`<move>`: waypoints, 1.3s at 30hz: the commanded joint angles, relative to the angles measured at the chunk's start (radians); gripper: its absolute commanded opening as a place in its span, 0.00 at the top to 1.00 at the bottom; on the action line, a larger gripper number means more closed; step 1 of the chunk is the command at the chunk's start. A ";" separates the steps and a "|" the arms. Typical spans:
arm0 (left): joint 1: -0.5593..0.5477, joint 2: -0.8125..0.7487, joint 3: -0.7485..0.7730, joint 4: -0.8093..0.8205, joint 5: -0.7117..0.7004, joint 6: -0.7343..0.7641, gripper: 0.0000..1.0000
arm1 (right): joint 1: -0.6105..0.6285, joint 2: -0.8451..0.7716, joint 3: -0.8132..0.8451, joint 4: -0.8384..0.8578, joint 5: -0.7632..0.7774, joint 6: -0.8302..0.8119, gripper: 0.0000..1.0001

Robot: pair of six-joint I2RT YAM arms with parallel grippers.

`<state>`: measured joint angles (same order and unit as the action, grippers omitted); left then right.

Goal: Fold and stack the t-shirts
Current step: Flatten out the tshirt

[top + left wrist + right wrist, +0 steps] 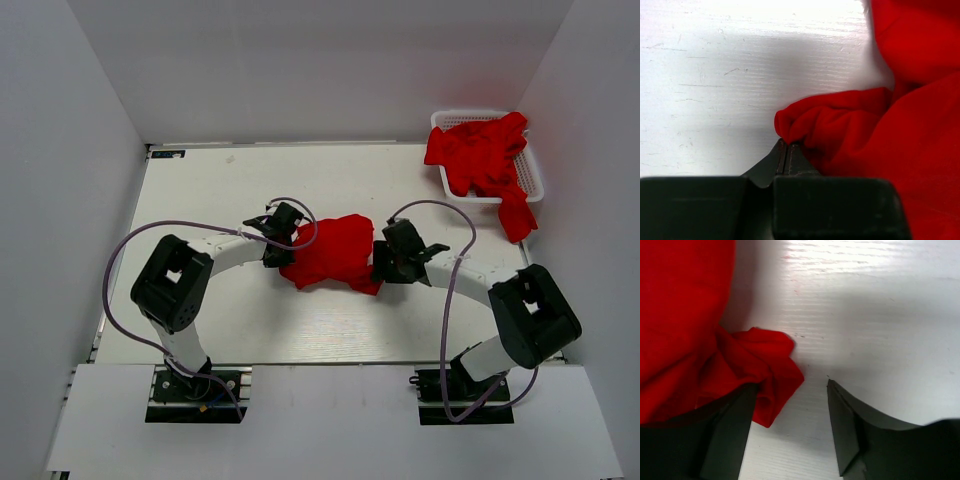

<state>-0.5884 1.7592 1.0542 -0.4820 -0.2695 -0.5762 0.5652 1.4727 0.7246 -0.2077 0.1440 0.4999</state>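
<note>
A crumpled red t-shirt [333, 252] lies in the middle of the white table [220, 190]. My left gripper [277, 247] is at its left edge, shut on a bunched fold of the t-shirt [805, 120]; in the left wrist view the left gripper [786, 145] shows its jaws closed together. My right gripper [381, 262] is at the shirt's right edge, open. In the right wrist view the right gripper [792, 385] has a loose corner of the t-shirt [772, 375] lying against its left finger [727, 432]. More red t-shirts [485, 160] are heaped in the basket.
A white lattice basket [530, 178] stands at the back right corner, with one red shirt hanging over its near rim [515, 215]. White walls enclose the table on three sides.
</note>
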 commanded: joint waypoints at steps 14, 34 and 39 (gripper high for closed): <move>-0.002 -0.095 -0.031 -0.065 -0.020 0.006 1.00 | 0.001 0.077 0.022 0.084 -0.092 -0.012 1.00; 0.021 -0.346 0.672 -0.570 -0.644 -0.067 1.00 | -0.057 -0.429 0.491 -0.211 0.738 -0.144 1.00; 0.021 -0.467 0.757 -0.289 -0.515 0.244 1.00 | -0.060 -0.474 0.665 -0.089 0.659 -0.317 1.00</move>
<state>-0.5961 1.4036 1.7706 -0.8764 -0.6991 -0.5514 0.5396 1.0443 1.2839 -0.3637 0.6666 0.3477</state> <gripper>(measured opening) 0.048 0.011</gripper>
